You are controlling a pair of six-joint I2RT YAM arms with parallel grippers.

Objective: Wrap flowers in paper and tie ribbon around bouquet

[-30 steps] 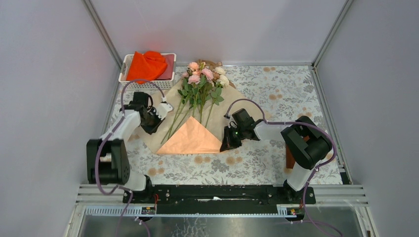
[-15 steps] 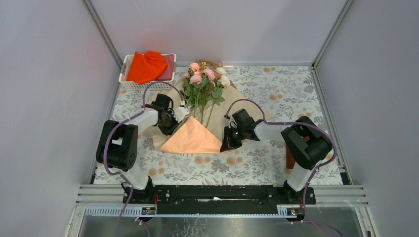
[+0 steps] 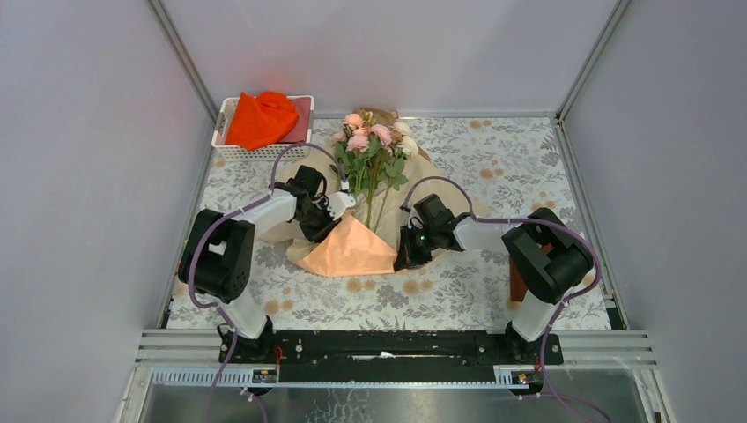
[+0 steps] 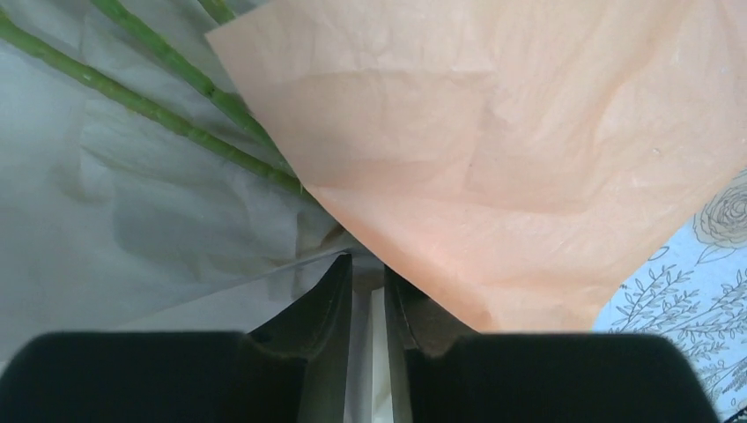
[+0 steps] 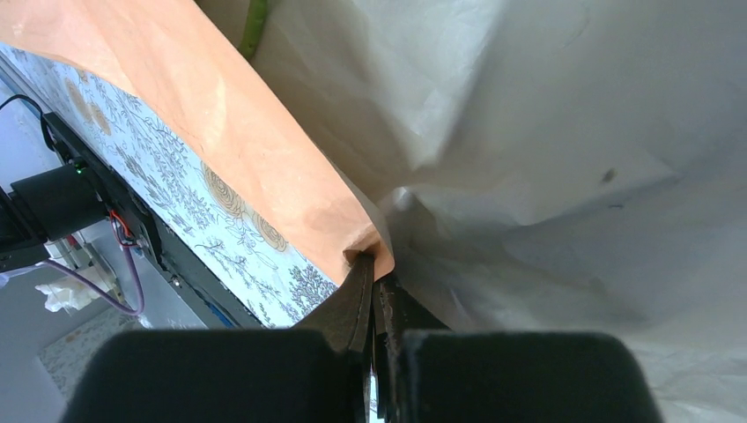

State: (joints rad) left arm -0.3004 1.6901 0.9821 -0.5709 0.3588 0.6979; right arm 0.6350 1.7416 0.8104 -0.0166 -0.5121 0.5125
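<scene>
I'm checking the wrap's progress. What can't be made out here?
- Stem ends of the flowers: top view, under the folded paper.
- Whether the left gripper grips the paper: left wrist view, paper hides the contact.
- What the basket holds: top view, orange-red cloth on top.

Two grippers were in view: the left gripper [image 3: 342, 208] and the right gripper [image 3: 403, 258]. Between them lay one paper [image 3: 352, 251] sheet and one bunch of flowers [image 3: 374, 145]; three green stems [image 4: 150, 110] showed just ahead of the left gripper. Beyond the left gripper stood one basket [image 3: 231, 152] with one orange-red cloth [image 3: 260, 119]. One patterned mat [image 3: 502, 167] lay beneath both.
</scene>
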